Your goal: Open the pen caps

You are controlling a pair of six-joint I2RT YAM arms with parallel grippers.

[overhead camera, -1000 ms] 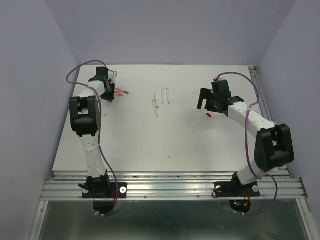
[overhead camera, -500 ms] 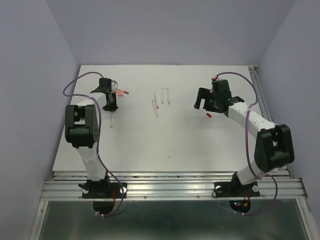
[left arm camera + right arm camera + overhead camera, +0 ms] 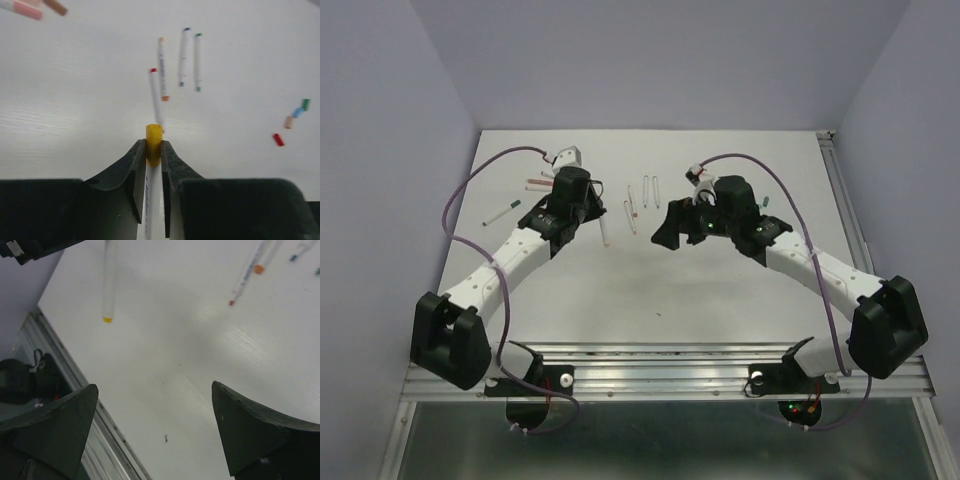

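Left jaws pinch the pen [image 3: 152, 200] at its yellow cap [image 3: 153, 140], cap pointing straight out beyond them; spread right jaws stand just right in the top view

1. bright, even overhead light; the white table [image 3: 720, 290] shows only faint, soft shadows.
2. left wrist view: pen caps [image 3: 298, 112] at the right edge look soft, top-left corner blurred.
3. right wrist view: pens [image 3: 247, 274] along the top edge are out of focus.

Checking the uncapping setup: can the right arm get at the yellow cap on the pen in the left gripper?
No. The left gripper clamps the pen by its yellow cap, leaving the white barrel free; the right gripper is wide open close by, nothing seen between them.
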